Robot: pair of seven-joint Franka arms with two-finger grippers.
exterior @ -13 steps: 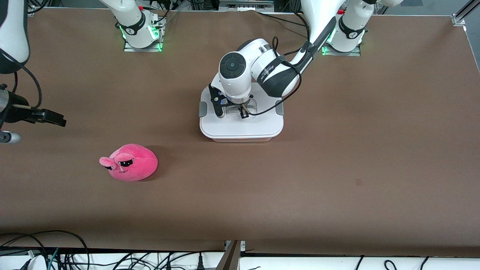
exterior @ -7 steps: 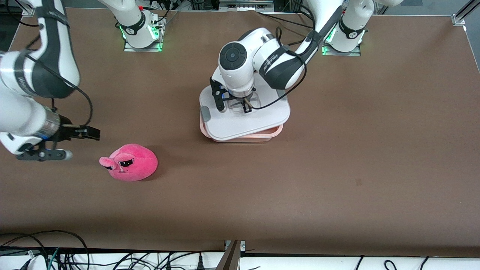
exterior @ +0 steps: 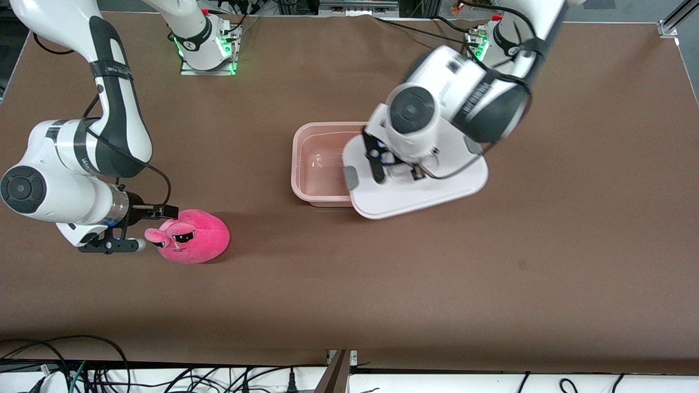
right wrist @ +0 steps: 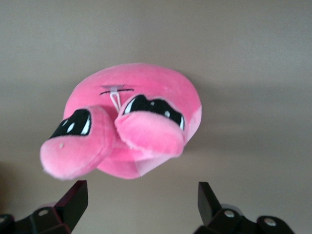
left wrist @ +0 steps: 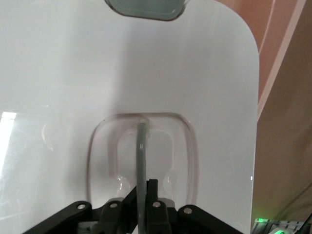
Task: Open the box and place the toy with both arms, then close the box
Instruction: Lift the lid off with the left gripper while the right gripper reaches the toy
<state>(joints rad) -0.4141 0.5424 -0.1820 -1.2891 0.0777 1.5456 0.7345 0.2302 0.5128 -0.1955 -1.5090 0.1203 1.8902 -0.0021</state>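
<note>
The pink tub of the box (exterior: 319, 164) stands open at mid-table with nothing in it. My left gripper (exterior: 397, 172) is shut on the clear centre handle (left wrist: 142, 146) of the white lid (exterior: 431, 194). It holds the lid tilted in the air, over the tub's edge toward the left arm's end. The lid (left wrist: 97, 73) fills the left wrist view, with a grey clip (left wrist: 146, 7) at its edge. The pink plush toy (exterior: 191, 236) lies on the table toward the right arm's end. My right gripper (exterior: 155, 227) is open, high above the table by the toy's snout. In the right wrist view the toy (right wrist: 131, 122) lies just ahead of the open gripper (right wrist: 141, 200).
The brown table (exterior: 491, 273) stretches bare between the toy and the tub and toward the front camera. Both arm bases (exterior: 205, 49) stand at the edge farthest from the camera. Cables hang below the near edge.
My left gripper lifted the lid off the tub and carried it toward the left arm's end, uncovering the tub. My right arm swung in and down toward the toy, still well above it.
</note>
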